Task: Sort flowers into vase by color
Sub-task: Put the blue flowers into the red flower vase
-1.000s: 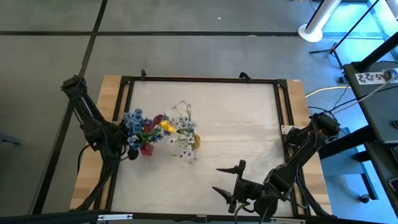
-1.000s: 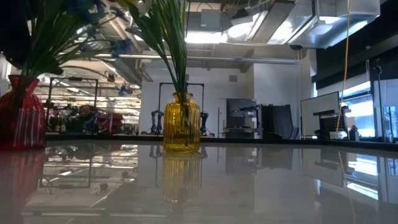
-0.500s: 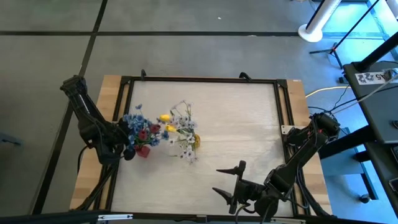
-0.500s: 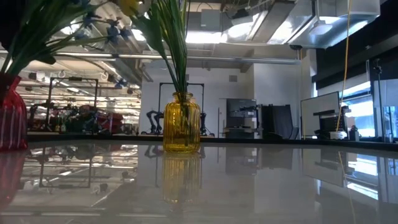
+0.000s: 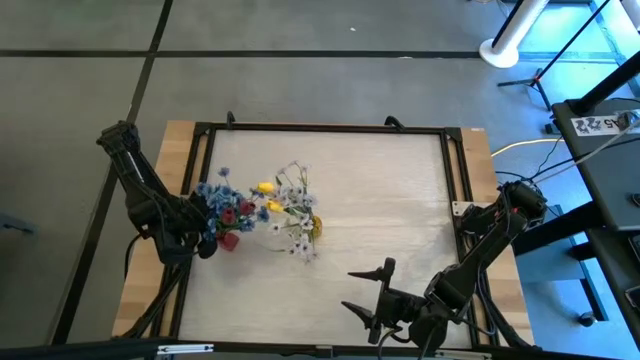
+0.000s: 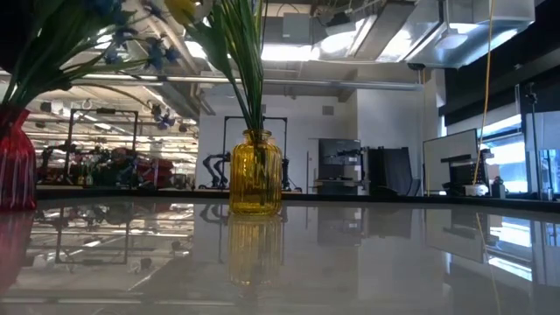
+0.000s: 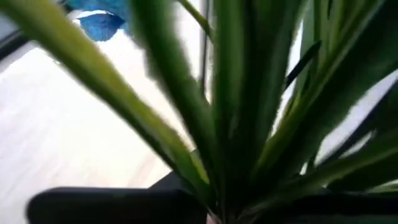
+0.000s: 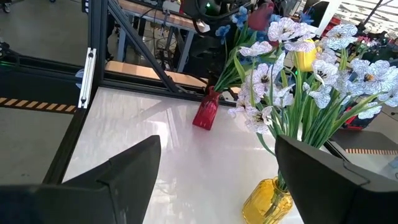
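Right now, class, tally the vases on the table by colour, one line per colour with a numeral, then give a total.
Red vase: 1
Yellow vase: 1
Total: 2

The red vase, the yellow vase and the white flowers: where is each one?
red vase (image 8: 206, 112), right wrist view, on its body.
yellow vase (image 6: 255, 173), low view, on its glass belly.
white flowers (image 8: 288, 30), right wrist view, on a bloom.
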